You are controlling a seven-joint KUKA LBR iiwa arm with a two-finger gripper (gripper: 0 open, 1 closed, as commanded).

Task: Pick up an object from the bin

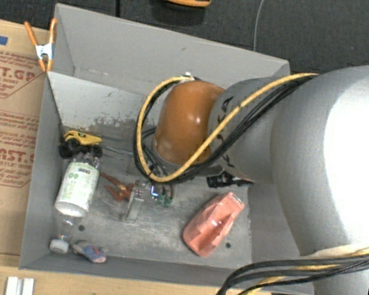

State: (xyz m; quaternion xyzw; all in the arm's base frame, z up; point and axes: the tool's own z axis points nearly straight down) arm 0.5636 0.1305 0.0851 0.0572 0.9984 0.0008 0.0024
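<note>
1. Grey metal walls of the bin (45,175) frame the scene. Far left of the fingers (135,204), a yellow toy car (81,139) with black wheels sits by the left wall.
2. Just below the car, a clear plastic bottle (77,189) with a green-and-white label lies on the bin floor, well left of the fingers.
3. A small white cap (58,245) and a blue-and-pink scrap (89,252) rest in the near corner, left of and below the fingers.
4. A small reddish-brown thing (118,189) lies mid-floor just left of the fingers, the nearest object to them. Contact cannot be told.
5. The fingers are down at the bin floor near its middle. Whether they are spread or closed cannot be told.
6. A pink, lumpy thing (212,222) lies to the right of the fingers, apart from them.
7. Above the fingers sit the wrist's orange cover (186,119) and looped yellow-and-black cables (151,102). The silver arm (329,169) fills the right.
</note>
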